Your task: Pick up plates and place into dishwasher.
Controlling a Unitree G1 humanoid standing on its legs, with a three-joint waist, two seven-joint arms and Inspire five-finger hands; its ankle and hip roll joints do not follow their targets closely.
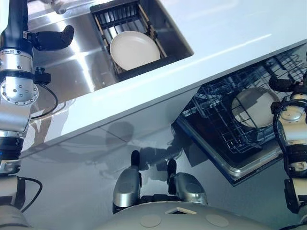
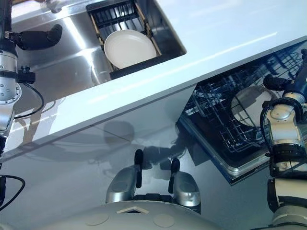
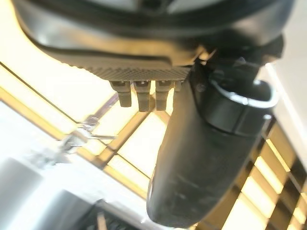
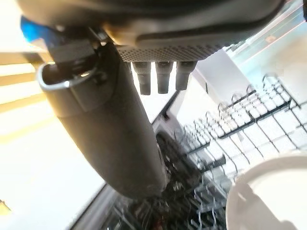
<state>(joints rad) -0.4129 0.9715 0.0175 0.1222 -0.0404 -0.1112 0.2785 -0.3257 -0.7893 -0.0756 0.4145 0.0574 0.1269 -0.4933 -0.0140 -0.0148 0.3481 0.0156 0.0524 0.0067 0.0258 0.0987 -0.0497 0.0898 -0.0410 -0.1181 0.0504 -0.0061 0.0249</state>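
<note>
A cream plate (image 1: 134, 49) lies in a black dish rack (image 1: 115, 14) inside the steel sink (image 1: 72, 67). My left hand (image 1: 53, 38) hovers over the sink basin, left of that rack and apart from the plate, fingers relaxed and empty; its thumb (image 3: 201, 158) juts out in the left wrist view. A second pale plate (image 1: 254, 106) stands among the wires of the dishwasher's lower rack (image 1: 225, 124). My right hand (image 1: 280, 84) hangs just beside that plate's far edge, holding nothing. In the right wrist view the plate (image 4: 273, 196) sits past the thumb (image 4: 124, 134).
A white countertop (image 1: 216, 38) runs between the sink and the open dishwasher. A faucet (image 1: 60, 7) stands at the sink's far side. The pulled-out dishwasher rack has upright wire tines around the plate.
</note>
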